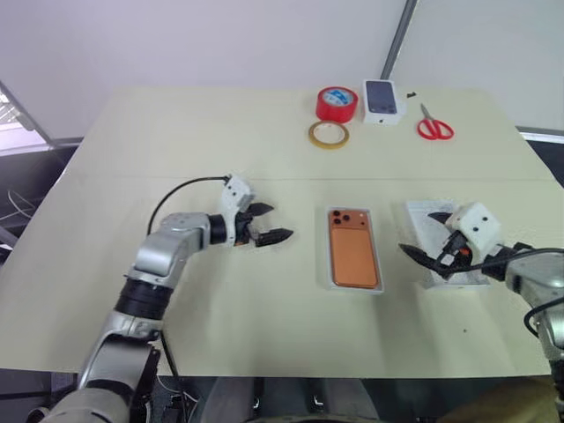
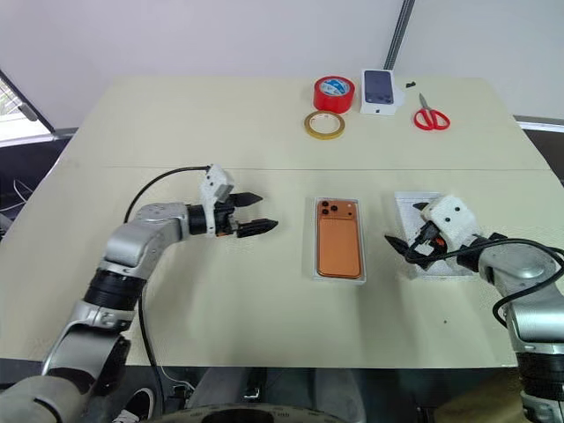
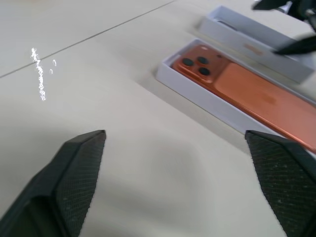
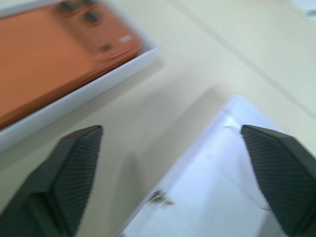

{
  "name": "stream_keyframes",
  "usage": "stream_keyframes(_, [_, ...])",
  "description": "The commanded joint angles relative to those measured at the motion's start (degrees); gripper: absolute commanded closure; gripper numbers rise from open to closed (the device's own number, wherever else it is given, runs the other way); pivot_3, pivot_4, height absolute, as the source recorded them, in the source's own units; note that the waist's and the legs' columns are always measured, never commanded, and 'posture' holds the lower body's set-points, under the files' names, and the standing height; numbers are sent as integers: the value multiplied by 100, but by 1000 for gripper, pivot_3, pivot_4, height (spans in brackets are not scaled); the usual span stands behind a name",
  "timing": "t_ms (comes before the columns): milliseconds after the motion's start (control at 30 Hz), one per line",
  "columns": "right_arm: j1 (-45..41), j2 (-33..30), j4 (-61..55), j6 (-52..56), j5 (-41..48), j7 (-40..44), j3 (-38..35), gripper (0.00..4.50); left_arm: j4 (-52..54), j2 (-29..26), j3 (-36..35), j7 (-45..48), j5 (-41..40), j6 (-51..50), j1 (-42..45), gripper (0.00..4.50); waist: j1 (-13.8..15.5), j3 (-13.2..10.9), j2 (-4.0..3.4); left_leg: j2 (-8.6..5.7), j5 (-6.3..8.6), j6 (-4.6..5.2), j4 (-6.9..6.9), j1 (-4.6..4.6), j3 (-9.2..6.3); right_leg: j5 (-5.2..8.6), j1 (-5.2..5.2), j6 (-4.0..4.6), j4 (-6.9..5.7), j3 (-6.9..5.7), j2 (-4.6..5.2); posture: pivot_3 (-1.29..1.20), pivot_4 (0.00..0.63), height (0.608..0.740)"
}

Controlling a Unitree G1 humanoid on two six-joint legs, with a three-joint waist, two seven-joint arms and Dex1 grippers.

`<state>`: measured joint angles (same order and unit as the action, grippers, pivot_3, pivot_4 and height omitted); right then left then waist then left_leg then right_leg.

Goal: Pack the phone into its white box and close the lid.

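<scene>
**A:** Phone [image 1: 353, 248] was already sitting face-down in the white box [image 1: 377, 264], mid-table, lenses toward the far edge. So imo packing was done and the lid step was up. Lid [image 1: 421, 231] lay just right of the box, hollow side up, w/ the right gripper [image 1: 426, 238] hovering over its near-left part.

**B:** Either gripper holding anything?

**A:** Nope. Left gripper [image 1: 268, 223] was spread wide, empty, on the move left of the box and pointing at it. Right one was also wide open, nothing between the fingers, lid under it but not pinched afaict.

**B:** So next move?

**A:** My guess: right gripper had to close on a lid wall, lift, flip it over so the hollow faced down, then line it up square over the box and press. Left could steady the box, since a light tray like that prob slides.

**B:** Anything in the way?

**A:** Not really. Red tape roll [image 1: 337, 103], tan tape ring [image 1: 328, 134], small white box w/ the dark phone pic [image 1: 382, 100] and red scissors [image 1: 434, 126] all sat at the far edge, well apart. Only snag I saw: lid was close beside the box, so a sloppy grab could nudge it.
</scene>
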<state>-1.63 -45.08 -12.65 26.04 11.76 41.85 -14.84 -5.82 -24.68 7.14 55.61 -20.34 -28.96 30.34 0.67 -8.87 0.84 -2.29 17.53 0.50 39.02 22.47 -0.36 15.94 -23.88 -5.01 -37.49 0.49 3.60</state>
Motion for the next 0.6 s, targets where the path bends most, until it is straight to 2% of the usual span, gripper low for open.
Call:
stream_keyframes(33, [-58, 70, -490, 860, -186, -597, 48, 0, 218, -197, -96, 519, 170, 1393, -202, 26, 5, 0, -1, 0, 1, 1, 0, 0, 1, 0, 0, 0, 2, 0, 2, 0, 150, 740])
stream_keyframes(233, [-333, -349, -936, 2788, 107, -538, 169, 0, 48, -438, 3, 1247, 245, 2520, -393, 26, 4, -2, -9, 0, 8, 14, -1, 3, 1, 1, -1, 1, 6, 0, 4, 0, 150, 740])
stream_keyframes(300, [-595, -385, -1203, 3722, 504, -466, 95, 0, -71, -438, 30, 1332, 307, 2761, -399, 26, -1, -2, -9, 0, 10, 17, -1, 3, 1, 1, 0, 2, 8, 0, 4, 0, 150, 740])
stream_keyframes(467, [-1193, -710, -1388, 5242, 1000, -374, 225, 0, -56, -360, 88, 1456, 260, 3003, -521, 26, -21, -3, -11, 2, 11, 20, -3, 3, 2, 1, -2, 1, 7, -1, 4, 0, 150, 740])
stream_keyframes(600, [-1798, -636, -1216, 6291, 1292, -457, 284, 0, 58, -295, 92, 1373, 305, 3270, -711, 26, -16, -3, -11, 3, 12, 23, -3, 5, 2, 1, -2, 1, 9, -1, 4, 0, 150, 740])
